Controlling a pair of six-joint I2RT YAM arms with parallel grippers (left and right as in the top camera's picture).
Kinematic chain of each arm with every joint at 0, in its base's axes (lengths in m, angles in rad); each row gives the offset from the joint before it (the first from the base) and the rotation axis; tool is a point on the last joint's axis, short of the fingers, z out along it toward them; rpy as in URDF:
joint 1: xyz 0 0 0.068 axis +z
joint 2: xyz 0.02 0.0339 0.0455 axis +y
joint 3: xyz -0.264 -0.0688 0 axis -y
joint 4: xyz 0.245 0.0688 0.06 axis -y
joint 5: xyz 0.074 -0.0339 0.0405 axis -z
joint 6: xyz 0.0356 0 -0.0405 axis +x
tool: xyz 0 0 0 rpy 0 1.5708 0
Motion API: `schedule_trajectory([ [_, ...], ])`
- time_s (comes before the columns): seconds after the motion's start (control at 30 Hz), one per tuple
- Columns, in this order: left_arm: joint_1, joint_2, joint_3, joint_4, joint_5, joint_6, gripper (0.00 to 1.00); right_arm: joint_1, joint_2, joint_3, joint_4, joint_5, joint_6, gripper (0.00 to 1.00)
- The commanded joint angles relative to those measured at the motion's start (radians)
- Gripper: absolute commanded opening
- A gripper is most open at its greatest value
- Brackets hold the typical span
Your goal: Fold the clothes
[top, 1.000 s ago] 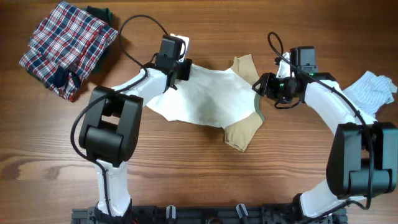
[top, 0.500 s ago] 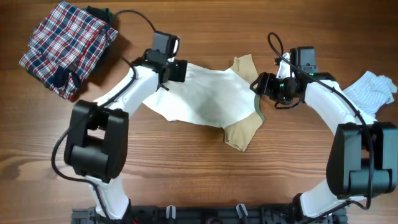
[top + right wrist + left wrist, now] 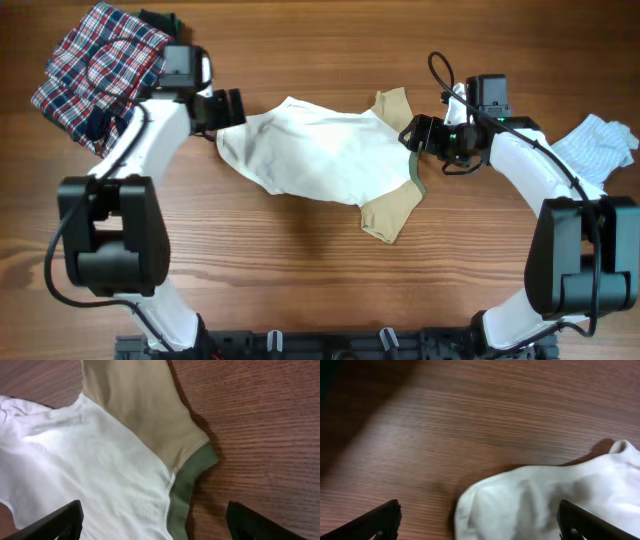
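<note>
The clothes show as a cream-white top (image 3: 320, 150) lying spread on the wooden table, with tan sleeves (image 3: 390, 210) and a thin olive edge (image 3: 416, 178). A pale blue striped garment (image 3: 600, 145) lies crumpled at the far right. My left gripper (image 3: 233, 107) stands open at the top's left end, holding nothing; in the left wrist view that gripper (image 3: 480, 527) straddles the white cloth (image 3: 535, 505). My right gripper (image 3: 408, 133) is open over the olive edge (image 3: 187, 485) beside the tan sleeve (image 3: 135, 405), its jaws wide apart (image 3: 155, 527).
A red, white and blue plaid garment (image 3: 100, 70) sits bunched at the back left, just behind my left arm. A dark item (image 3: 160, 20) peeks out behind it. Bare wood (image 3: 300, 280) lies in front of the top.
My left gripper let go of the top's upper edge, opened wide and swung left to the top's left end. The right gripper opened wider in place. The cloth's left part settled.
</note>
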Motion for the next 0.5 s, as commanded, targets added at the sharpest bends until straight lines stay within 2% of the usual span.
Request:
schedule_trajectory([
  [0.0,0.030,-0.021,0.001,-0.010,0.089,-0.006,1.00,0.006,0.020,0.020,0.022,0.014,-0.018,0.92],
  [0.17,0.029,-0.021,0.001,0.005,0.089,-0.003,1.00,0.006,0.020,0.020,0.120,0.014,-0.018,0.92],
  [0.27,0.029,-0.021,0.001,0.026,0.089,-0.003,1.00,0.006,0.020,0.021,0.192,0.014,-0.017,0.90],
  [0.37,0.029,-0.019,0.001,0.026,0.089,-0.003,1.00,0.006,0.020,0.021,0.267,0.023,-0.016,0.82],
  [0.47,0.029,-0.019,0.001,0.034,0.089,0.020,1.00,0.006,0.022,0.021,0.315,0.044,-0.009,0.83],
])
